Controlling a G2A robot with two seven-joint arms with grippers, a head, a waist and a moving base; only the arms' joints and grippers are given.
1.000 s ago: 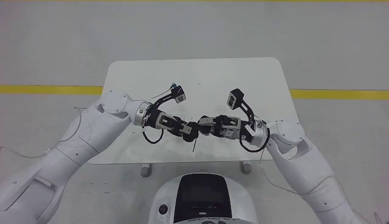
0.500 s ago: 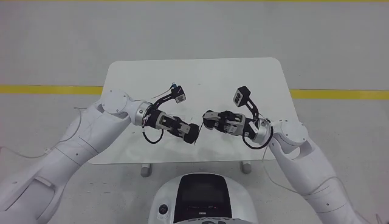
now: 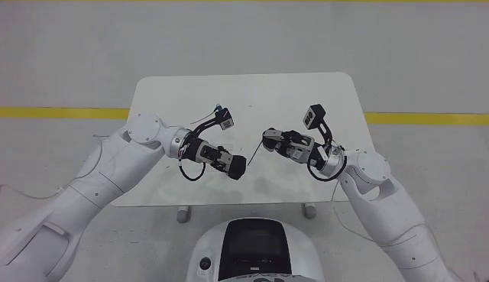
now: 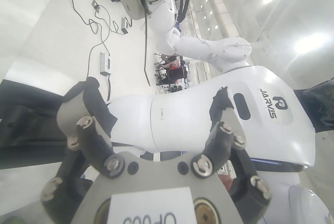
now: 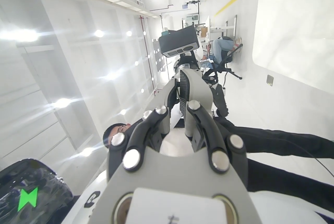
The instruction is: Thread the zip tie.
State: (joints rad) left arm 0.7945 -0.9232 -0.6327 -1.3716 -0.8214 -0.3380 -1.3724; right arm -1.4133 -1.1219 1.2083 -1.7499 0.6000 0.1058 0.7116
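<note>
We see the right gripper point(image 3: 267, 139) pinched shut on one end of the black zip tie point(image 3: 253, 155), held above the white table point(image 3: 306, 98). The tie slants down towards the left gripper point(image 3: 238, 170). That gripper's fingers point(image 4: 86, 94) are spread wide (nothing between them), just beside the tie's free end.

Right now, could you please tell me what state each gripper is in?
Left gripper: open, holding nothing.
Right gripper: shut on the zip tie.
</note>
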